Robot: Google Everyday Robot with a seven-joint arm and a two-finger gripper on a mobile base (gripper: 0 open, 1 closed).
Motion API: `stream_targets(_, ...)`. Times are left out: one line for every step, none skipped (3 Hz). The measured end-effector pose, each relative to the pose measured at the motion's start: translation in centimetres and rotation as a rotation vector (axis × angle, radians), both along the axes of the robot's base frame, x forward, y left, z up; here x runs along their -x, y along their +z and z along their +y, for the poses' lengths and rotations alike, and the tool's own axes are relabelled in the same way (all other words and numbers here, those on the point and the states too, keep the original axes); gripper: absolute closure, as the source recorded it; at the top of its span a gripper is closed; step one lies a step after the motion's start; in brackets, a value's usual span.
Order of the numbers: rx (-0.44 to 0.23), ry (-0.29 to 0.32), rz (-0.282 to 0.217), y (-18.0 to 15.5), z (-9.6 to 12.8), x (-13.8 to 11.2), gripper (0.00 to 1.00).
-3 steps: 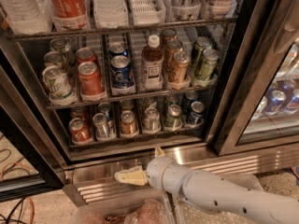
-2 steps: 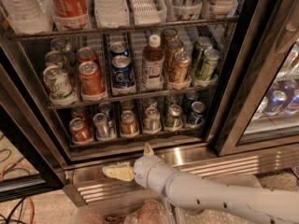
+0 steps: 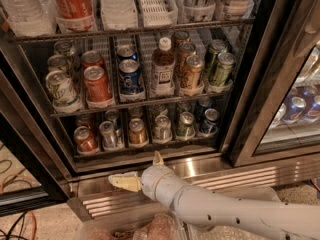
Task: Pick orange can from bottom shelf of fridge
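**First speaker:** What do we see around the gripper?

**Second speaker:** We see the gripper (image 3: pixel 134 167) low in the view, in front of the ribbed steel base (image 3: pixel 240 176) of the fridge (image 3: pixel 260 84). It sits on a pale grey arm (image 3: pixel 225 211) that reaches in from the lower right. Its two cream fingers (image 3: pixel 122 181) are spread wide, one pointing left and one pointing up, with open space between them. Down and to the left of it lies speckled floor (image 3: pixel 50 219) with loose cables (image 3: pixel 15 184).

**First speaker:** Where is the orange can?

**Second speaker:** The orange can (image 3: pixel 137 130) stands upright just above the gripper, apart from it, at the front of the bottom shelf (image 3: pixel 125 151). In the same row, a red can (image 3: pixel 85 139) and a silver can (image 3: pixel 108 134) stand up and to the left of the gripper. A second silver can (image 3: pixel 162 127), a green can (image 3: pixel 186 124) and a blue can (image 3: pixel 210 121) stand up and to the right. Higher above the gripper, the next rack carries larger cans and a brown bottle (image 3: pixel 163 66).

**First speaker:** What can we not make out?

**Second speaker:** The cans behind the front row are dim and half hidden. The bottles on the topmost rack are cut off by the upper edge. Far to the right of the gripper, a glass door (image 3: pixel 295 109) blurs the cans behind it. Directly below the gripper, a clear container (image 3: pixel 150 229) holds something pinkish that we cannot identify, and the arm covers part of it.
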State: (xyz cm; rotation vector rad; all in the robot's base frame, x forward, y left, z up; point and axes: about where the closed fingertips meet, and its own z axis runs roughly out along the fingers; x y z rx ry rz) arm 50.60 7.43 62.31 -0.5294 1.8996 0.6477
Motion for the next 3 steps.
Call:
stream_targets(-0.030,-0.051,-0.050,0.2,0.5,-1.3,0.00)
stream_targets(-0.037,-0.109,-0.098,-0.6,0.7,-2.3,0.00)
stream_targets(-0.025,-0.148,-0.138,-1.1,0.9,-3.2,0.19)
